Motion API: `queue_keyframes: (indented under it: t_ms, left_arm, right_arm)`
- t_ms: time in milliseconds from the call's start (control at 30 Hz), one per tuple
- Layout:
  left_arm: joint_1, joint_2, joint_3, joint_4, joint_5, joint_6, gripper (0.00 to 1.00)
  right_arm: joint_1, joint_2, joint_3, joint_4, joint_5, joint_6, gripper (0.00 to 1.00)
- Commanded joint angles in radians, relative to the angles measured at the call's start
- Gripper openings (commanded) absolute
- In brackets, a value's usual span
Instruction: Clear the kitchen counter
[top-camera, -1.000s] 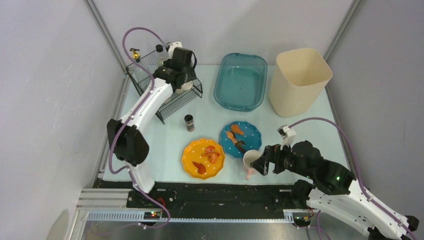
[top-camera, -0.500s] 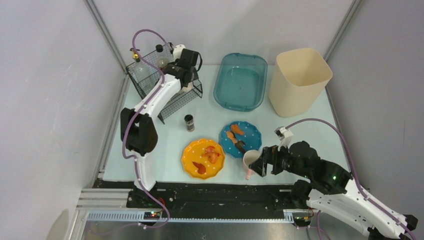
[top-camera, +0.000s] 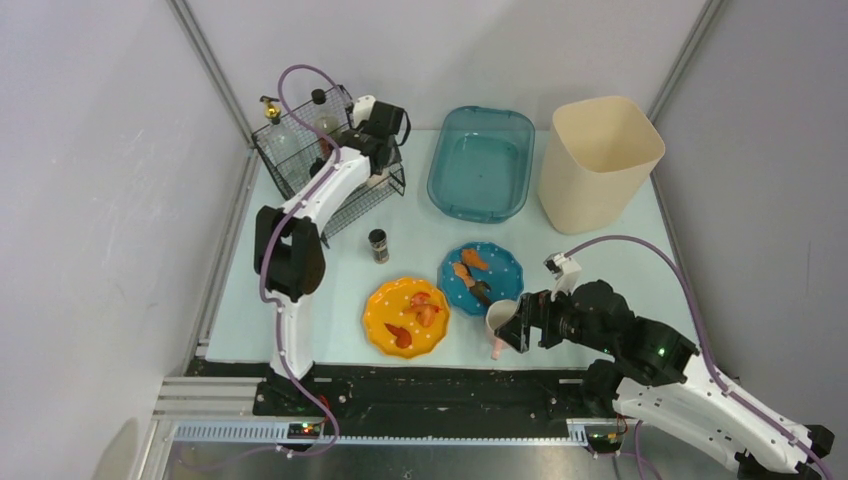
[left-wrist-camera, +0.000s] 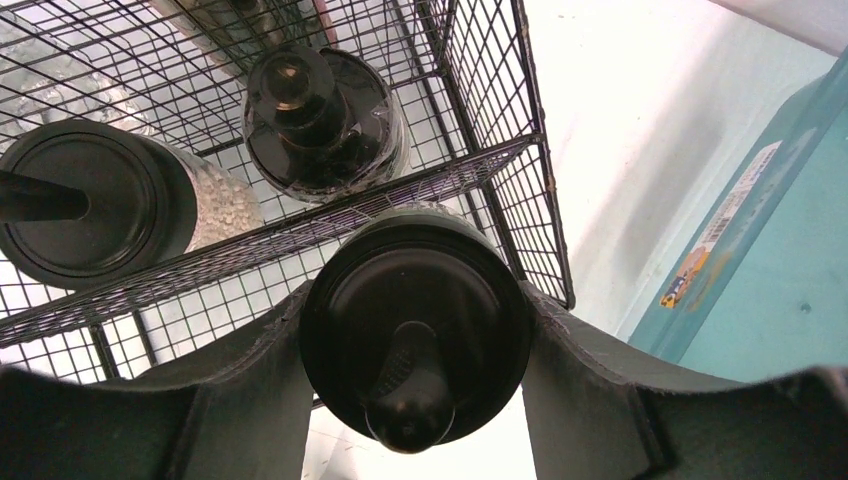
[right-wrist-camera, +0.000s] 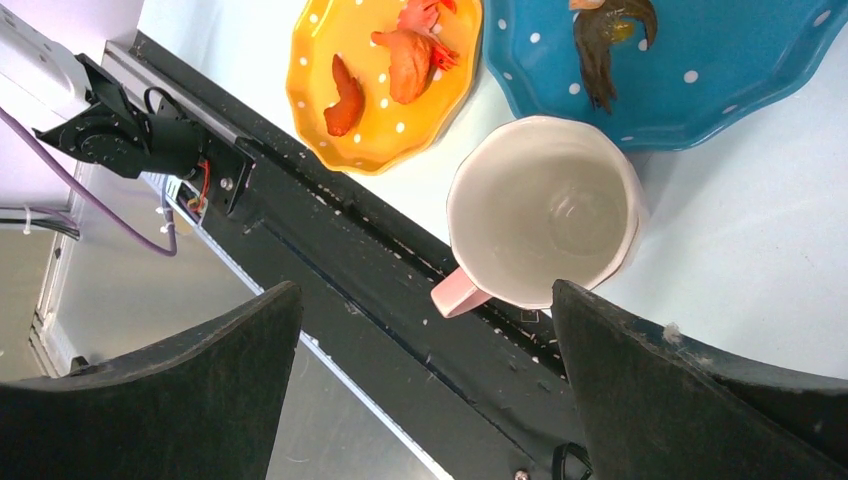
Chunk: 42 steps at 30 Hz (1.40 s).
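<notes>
Clenching left gripper (left-wrist-camera: 415, 335) on a jar (left-wrist-camera: 415, 290) at the rack (top-camera: 296, 166), upper left; holding right gripper (right-wrist-camera: 425, 300) wide apart over the mug (right-wrist-camera: 542, 212), lower middle.

No legible text, brand, number or sign in any view.
One printed item noted: a narrow pale sticker (left-wrist-camera: 728, 235) on the outer wall of the teal tub (left-wrist-camera: 790, 300), seen from the left wrist camera. It carries dark print lines and a small orange and yellow mark at its lower end. The print is too small and too skewed to read. In the overhead view the sticker does not show. Jar lids, plates, mug and bin show no lettering that can be made out.
</notes>
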Motion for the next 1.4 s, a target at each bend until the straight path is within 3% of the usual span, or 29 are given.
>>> queue_keyframes:
  t_ms: [0,300,367,600,900,1367]
  left_arm:
    - [0.014,0.014,0.051,0.060,-0.059,-0.023,0.00]
    - [0.014,0.054,0.012,0.062,-0.062,-0.029,0.01]
    - [0.014,0.061,0.007,0.061,-0.063,-0.028,0.07]
    - [0.014,0.040,-0.021,0.062,-0.050,-0.027,0.62]
    - [0.013,-0.041,-0.085,0.061,-0.026,0.024,0.98]
    - [-0.014,-0.337,-0.319,0.061,0.018,0.058,1.00]
  right_arm:
    - [0.005,0.010,-0.001,0.040,-0.007,-0.021,1.00]
    - [0.006,0.008,-0.009,0.032,0.005,-0.015,1.00]
    - [0.005,0.003,-0.009,0.031,0.004,-0.011,1.00]
    - [0.006,-0.003,-0.009,0.020,0.006,0.001,1.00]
    - [0.008,0.003,-0.008,0.014,0.016,0.008,1.00]
    - [0.007,-0.012,-0.009,-0.001,0.045,0.026,1.00]
